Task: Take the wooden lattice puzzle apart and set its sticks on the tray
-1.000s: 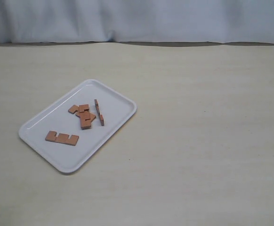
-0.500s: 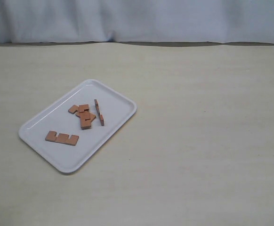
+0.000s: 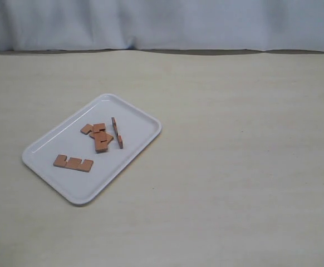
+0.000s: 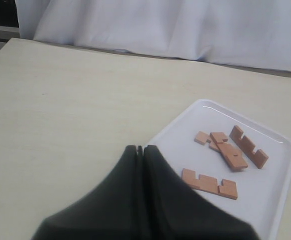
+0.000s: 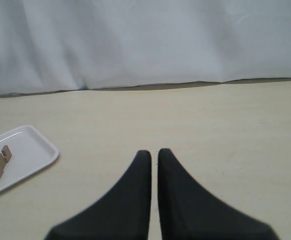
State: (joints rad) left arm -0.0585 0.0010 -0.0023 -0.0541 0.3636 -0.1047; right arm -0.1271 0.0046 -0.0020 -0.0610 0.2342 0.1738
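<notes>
The white tray (image 3: 42, 162) lies left of centre on the table, with loose reddish-brown sticks on it. One notched stick (image 3: 73, 163) lies flat near its front. A small overlapping pile (image 3: 99, 136) sits mid-tray, and another stick (image 3: 117, 132) stands on edge beside it. No assembled lattice puzzle shows in any view. Neither gripper appears in the exterior view. My left gripper (image 4: 140, 148) is shut and empty, held well above the table, away from the tray and short of the flat stick (image 4: 209, 183). My right gripper (image 5: 154, 152) is shut and empty over bare table, well away from the tray (image 5: 33, 147).
The pale table (image 3: 234, 167) stretches wide to the right of the tray. A white cloth backdrop (image 3: 162, 22) hangs along its far edge.
</notes>
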